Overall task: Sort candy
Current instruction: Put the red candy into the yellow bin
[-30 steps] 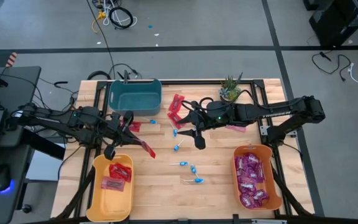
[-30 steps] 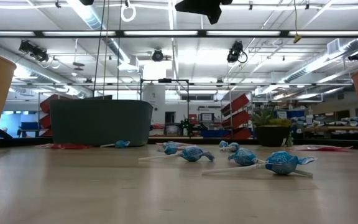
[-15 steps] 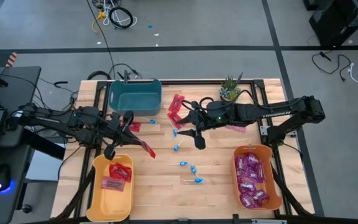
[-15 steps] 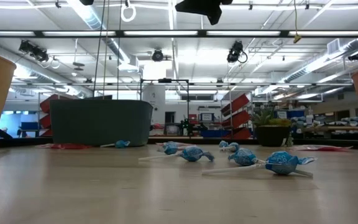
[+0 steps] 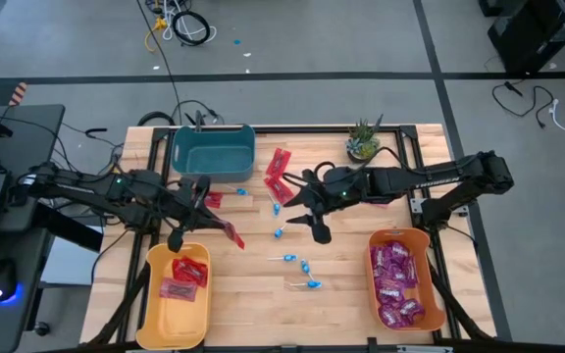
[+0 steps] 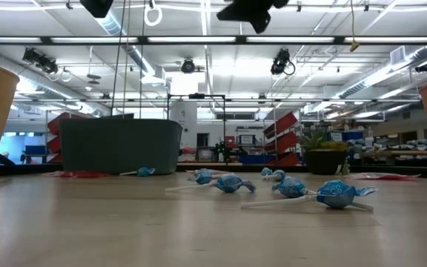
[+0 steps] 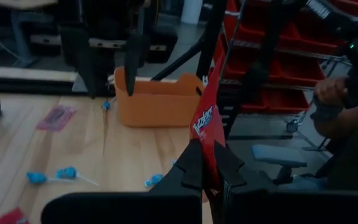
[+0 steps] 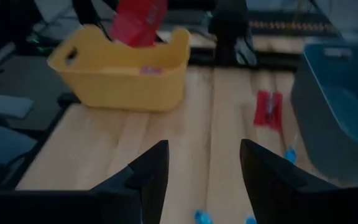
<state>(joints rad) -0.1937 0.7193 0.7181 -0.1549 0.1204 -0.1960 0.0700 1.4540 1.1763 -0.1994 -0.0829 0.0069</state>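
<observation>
My left gripper [image 5: 204, 215] hovers just beyond the far end of the yellow bin [image 5: 153, 309], shut on a flat red packet [image 5: 228, 233]. More red packets lie in that bin [image 5: 186, 272] and on the table by the teal bin [image 5: 278, 173]. Several blue lollipops [image 5: 304, 267] lie on the wood mid-table, also low in the low view [image 6: 336, 194]. My right gripper [image 5: 305, 215] hangs open above them, nothing between its fingers [image 8: 148, 177]. Purple packets [image 5: 396, 279] fill the orange bin [image 5: 426, 294]. My left gripper pinches one end of the red packet [image 7: 206, 163] between its two fingers [image 7: 191, 169]. The fingers come roughly level from the table's left. The packet sticks out past the fingertips toward the table's middle, lifted clear of the table and the bin.
The teal bin [image 5: 212, 149] stands at the far left, with a small potted plant [image 5: 363, 143] at the far edge to its right. One red packet [image 8: 267, 108] lies near the teal bin. Blue lollipops lie on the wood between the yellow and orange bins.
My right gripper has tipped a little further down and drifted slightly toward the table's near edge, still open. The left gripper stays where it was with the red packet.
</observation>
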